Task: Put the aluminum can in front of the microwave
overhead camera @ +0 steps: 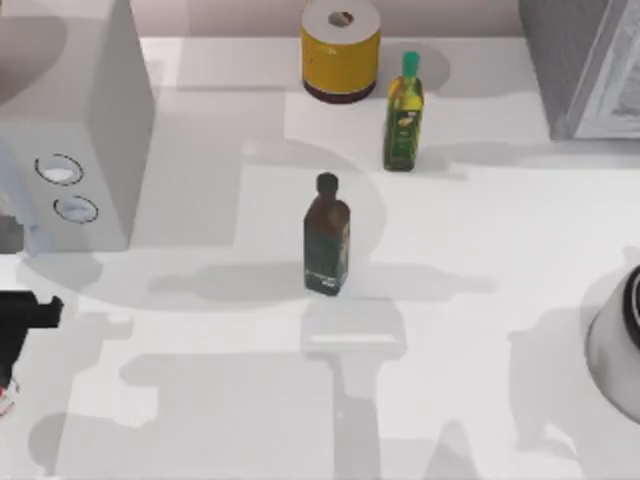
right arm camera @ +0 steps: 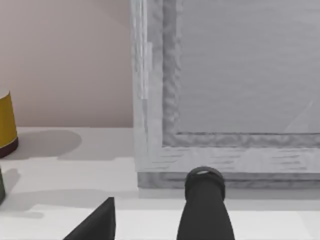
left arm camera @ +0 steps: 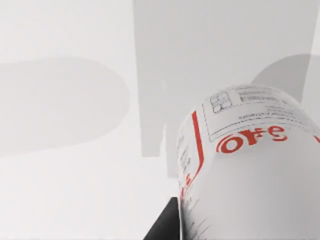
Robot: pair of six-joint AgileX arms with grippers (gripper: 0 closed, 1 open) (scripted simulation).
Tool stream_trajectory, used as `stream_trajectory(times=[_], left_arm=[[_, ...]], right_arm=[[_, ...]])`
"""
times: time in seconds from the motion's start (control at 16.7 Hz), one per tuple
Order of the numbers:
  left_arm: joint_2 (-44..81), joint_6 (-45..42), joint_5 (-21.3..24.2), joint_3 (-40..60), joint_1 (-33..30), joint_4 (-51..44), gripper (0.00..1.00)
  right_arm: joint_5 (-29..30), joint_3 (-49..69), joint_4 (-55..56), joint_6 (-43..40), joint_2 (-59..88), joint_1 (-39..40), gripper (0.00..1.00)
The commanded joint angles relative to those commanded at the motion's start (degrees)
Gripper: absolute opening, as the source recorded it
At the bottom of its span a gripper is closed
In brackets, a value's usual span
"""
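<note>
The aluminum can [left arm camera: 250, 170], white with red print, looms close in the left wrist view, tilted, with one dark finger [left arm camera: 162, 231] against its side. In the top view a sliver of the can [overhead camera: 5, 398] shows at the table's far left edge, near my left gripper [overhead camera: 32, 310], which is shut on it. The microwave [overhead camera: 70, 110], pale grey with two round dials, stands at the back left, just behind that gripper. My right gripper [right arm camera: 150, 222] is open with nothing between its fingers, close to the table's right edge.
A dark brown bottle [overhead camera: 326, 238] stands mid-table, with a green bottle [overhead camera: 404, 112] and a yellow canister [overhead camera: 341, 48] behind it. A darker grey appliance [overhead camera: 585, 65] fills the back right corner. A grey container with a black rim stands at the right edge.
</note>
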State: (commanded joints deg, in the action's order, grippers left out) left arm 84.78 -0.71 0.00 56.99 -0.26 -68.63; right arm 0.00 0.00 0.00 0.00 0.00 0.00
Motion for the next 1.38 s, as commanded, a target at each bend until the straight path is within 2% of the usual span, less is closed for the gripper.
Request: stream_trajectory(times=[0.84,1.38], left_arm=[[0.3,0.0,0.0,-1.6,0.0,1.9,0.0],[0.3,0.0,0.0,-1.6,0.0,1.9,0.68]], right_arm=[[0.0,0.0,0.0,0.0,0.0,0.0,1.0],[0.0,0.0,0.0,0.0,0.0,0.0,1.0]])
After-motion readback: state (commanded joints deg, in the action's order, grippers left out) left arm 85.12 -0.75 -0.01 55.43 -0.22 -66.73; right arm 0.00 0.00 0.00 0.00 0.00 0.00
